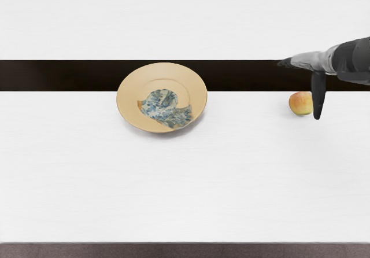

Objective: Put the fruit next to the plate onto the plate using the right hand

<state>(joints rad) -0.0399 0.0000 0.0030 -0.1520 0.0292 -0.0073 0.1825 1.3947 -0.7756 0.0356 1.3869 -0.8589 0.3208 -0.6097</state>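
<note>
A tan plate point(130, 90) with a blue and white pattern in its middle lies left of the table's centre. A small yellow-red apple point(300, 103) sits on the white table well to the right of the plate. My right hand point(306, 81) comes in from the right edge and hovers just above and to the right of the apple. Its fingers are spread: one dark finger point(317, 99) points down beside the apple, another points left over the dark strip. The hand holds nothing. No left arm shows.
A dark strip point(69, 76) runs across the table behind the plate. White tabletop point(185, 183) stretches between the plate and the apple and toward the near edge.
</note>
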